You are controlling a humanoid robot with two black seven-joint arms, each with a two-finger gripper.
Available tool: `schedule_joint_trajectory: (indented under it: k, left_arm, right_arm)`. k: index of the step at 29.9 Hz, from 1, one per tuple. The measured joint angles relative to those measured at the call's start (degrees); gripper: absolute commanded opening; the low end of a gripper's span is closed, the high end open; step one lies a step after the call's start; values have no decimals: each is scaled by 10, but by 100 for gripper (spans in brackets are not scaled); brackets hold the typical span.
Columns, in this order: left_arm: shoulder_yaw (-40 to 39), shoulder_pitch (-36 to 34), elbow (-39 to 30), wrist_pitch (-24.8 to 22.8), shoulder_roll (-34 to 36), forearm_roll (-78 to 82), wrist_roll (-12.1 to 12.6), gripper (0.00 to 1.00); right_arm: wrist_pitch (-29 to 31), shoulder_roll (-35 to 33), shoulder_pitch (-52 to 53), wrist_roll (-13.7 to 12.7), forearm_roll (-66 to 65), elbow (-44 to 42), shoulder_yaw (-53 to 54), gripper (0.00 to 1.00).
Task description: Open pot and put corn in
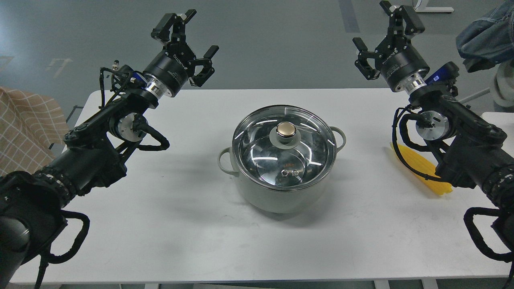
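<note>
The pale grey-green pot [277,196] stands in the middle of the white table [180,241], closed by a glass lid [261,152] with a gold knob [286,129]. The yellow corn [421,172] lies at the right side of the table, mostly hidden behind my right arm. My left gripper [192,34] hangs open above the far left table edge, well away from the pot. My right gripper [385,30] hangs open above the far right edge, empty.
A checked beige cloth [28,128] lies off the table at the left. A blue denim item [486,36] sits at the top right. The grey floor [273,40] shows beyond the table's far edge.
</note>
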Motion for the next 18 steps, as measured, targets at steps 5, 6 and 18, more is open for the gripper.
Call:
schedule_joint_trajectory:
  k: [5,6,18]
  left_arm:
    - [1,-1,-2,0,-3,0,-9,98]
    - [2,-1,-2,0,-3,0,-13,98]
    - [4,-1,10,0,4,1,-14,98]
  right_arm:
    - [0,1,0,0,0,0,0,100]
    - [0,1,0,0,0,0,0,100]
    - [0,5,0,0,-1,0,-1,100]
